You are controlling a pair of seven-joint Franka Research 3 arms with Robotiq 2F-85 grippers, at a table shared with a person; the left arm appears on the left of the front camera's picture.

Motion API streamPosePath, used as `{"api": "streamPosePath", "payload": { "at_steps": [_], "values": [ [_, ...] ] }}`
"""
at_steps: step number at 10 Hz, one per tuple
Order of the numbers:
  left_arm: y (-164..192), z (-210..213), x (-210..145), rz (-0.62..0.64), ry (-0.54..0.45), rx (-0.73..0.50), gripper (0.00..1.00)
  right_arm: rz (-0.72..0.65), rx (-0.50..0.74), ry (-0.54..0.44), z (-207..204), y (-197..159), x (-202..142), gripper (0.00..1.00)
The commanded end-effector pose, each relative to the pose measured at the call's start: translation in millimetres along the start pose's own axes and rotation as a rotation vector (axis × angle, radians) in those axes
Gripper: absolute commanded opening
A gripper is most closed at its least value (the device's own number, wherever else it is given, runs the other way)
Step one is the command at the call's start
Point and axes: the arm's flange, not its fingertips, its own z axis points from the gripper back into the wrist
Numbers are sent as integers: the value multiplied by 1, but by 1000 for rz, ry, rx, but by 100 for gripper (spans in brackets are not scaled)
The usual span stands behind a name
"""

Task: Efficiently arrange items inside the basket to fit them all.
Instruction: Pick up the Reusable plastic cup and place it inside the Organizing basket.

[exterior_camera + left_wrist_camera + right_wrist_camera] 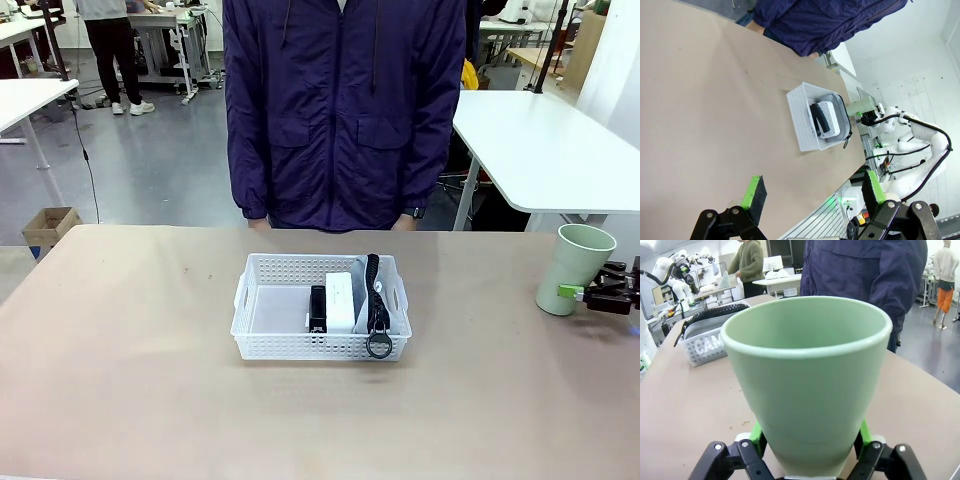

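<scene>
The pale green cup (577,267) stands upright at the far right of the worktop (130,380), its lower part clamped between the green pads of the right gripper (578,292). The left gripper (812,194) hangs wide open over bare worktop. Mid-table, the white basket (262,345) holds the black stapler (317,308), small white box (340,300) and grey pouch (391,312) in its right half, in front of a person (345,110).
</scene>
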Motion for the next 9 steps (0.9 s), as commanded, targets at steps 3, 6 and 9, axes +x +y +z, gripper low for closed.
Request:
{"api": "streamPosePath", "payload": {
  "at_steps": [3,6,9],
  "values": [
    [-1,0,3,-21,-16,-20,100,-19,18,17,10,13,23,0],
    [-1,0,3,-21,-16,-20,100,-67,15,258,29,82,116,0],
    [-1,0,3,-21,-16,-20,100,-42,151,442,19,159,150,28]
  ]
}}
